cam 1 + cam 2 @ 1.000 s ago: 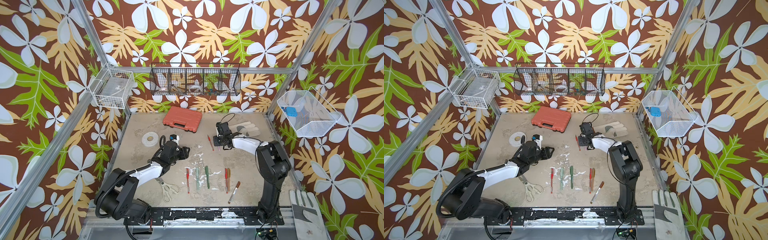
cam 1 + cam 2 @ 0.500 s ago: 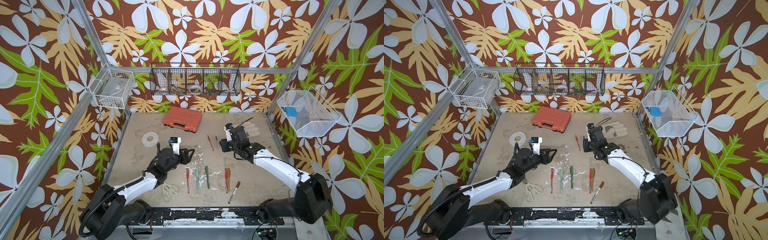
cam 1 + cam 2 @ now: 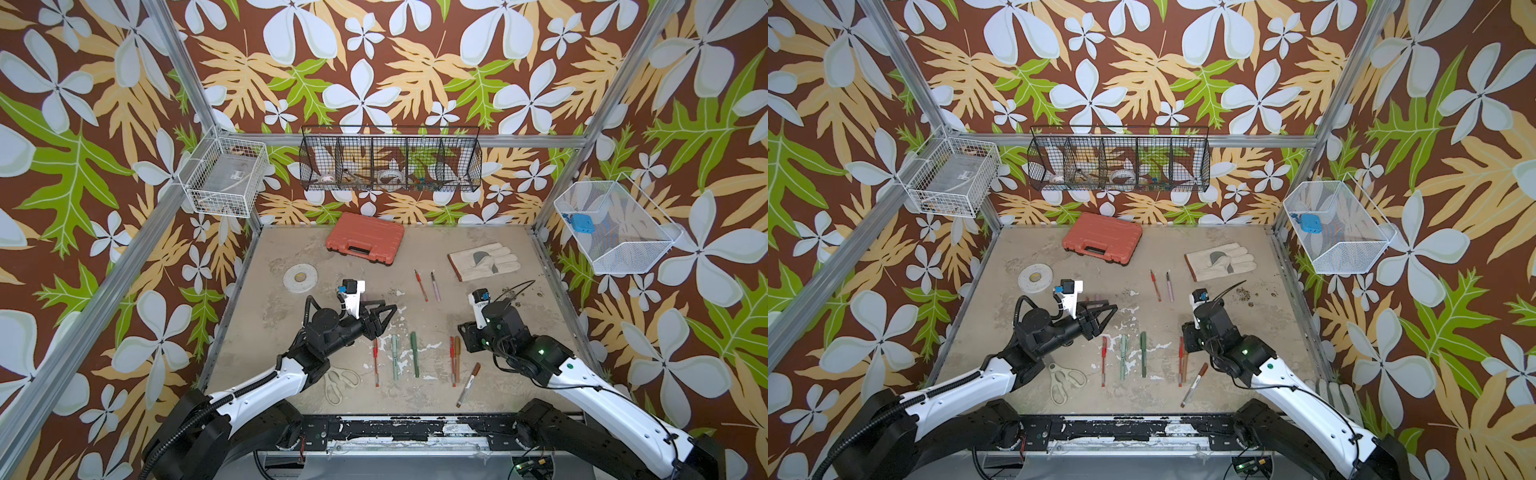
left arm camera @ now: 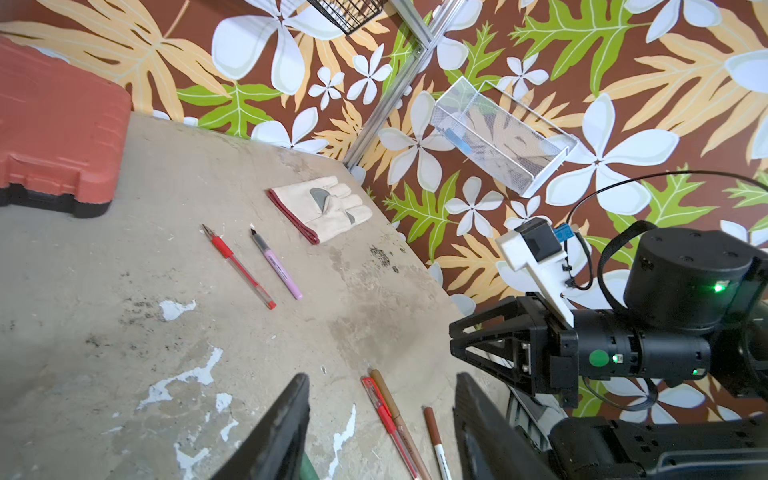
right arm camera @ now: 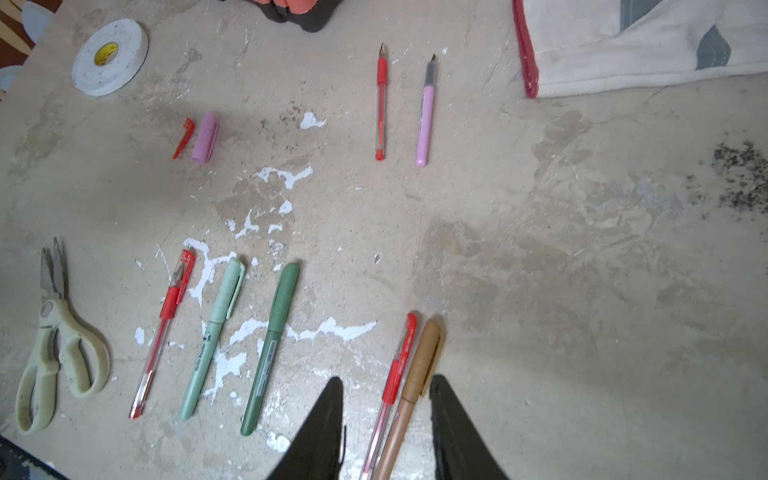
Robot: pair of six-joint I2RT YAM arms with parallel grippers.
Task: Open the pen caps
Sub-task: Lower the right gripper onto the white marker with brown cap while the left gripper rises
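Note:
Several capped pens lie in a row near the front: a red pen (image 5: 162,332), a pale green pen (image 5: 212,336), a dark green pen (image 5: 270,345), then another red pen (image 5: 399,365) touching a gold pen (image 5: 417,370). A brown-capped marker (image 3: 468,384) lies beside them. Further back lie an uncapped red pen (image 5: 380,104) and an uncapped pink pen (image 5: 426,116). Their loose red cap (image 5: 184,138) and pink cap (image 5: 205,137) lie to the left. My right gripper (image 5: 386,415) is open, above the red and gold pair. Empty and open, my left gripper (image 3: 386,320) hovers left of centre.
An orange case (image 3: 365,241) sits at the back and a work glove (image 3: 484,262) at the back right. A white tape roll (image 3: 300,277) lies at the left. White-handled scissors (image 3: 338,384) lie front left. Wire baskets hang on the walls.
My right gripper came forward from the back, near the glove, to above the red and gold pens. The left gripper shifted slightly right and forward.

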